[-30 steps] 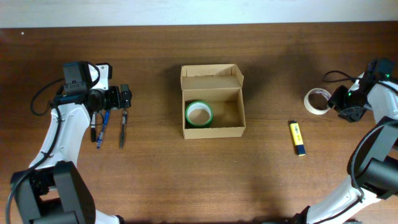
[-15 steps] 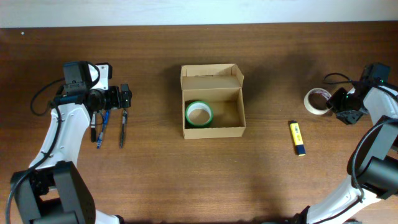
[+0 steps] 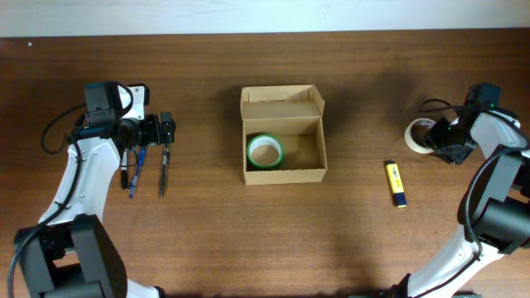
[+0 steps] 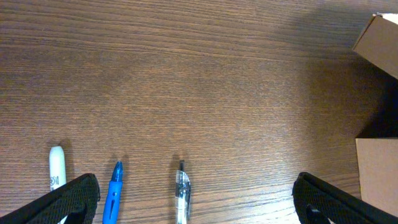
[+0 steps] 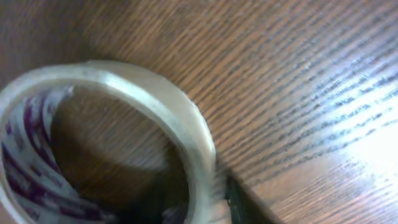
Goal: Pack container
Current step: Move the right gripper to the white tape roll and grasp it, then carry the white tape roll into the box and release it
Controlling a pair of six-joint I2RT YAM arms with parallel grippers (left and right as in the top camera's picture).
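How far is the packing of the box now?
Done: one green tape roll lies inside the container. In hand: the right gripper is at the whitish tape roll, not lifted yet. Left: the yellow marker and the pens lie on the table.

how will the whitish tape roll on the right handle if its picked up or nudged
The tape roll lies flat as a thick ring, so it will probably stay stiff and slide rather than roll unless tipped on edge. Its glossy outer face may be a little slippery. It is mostly hollow, so likely light for its size.
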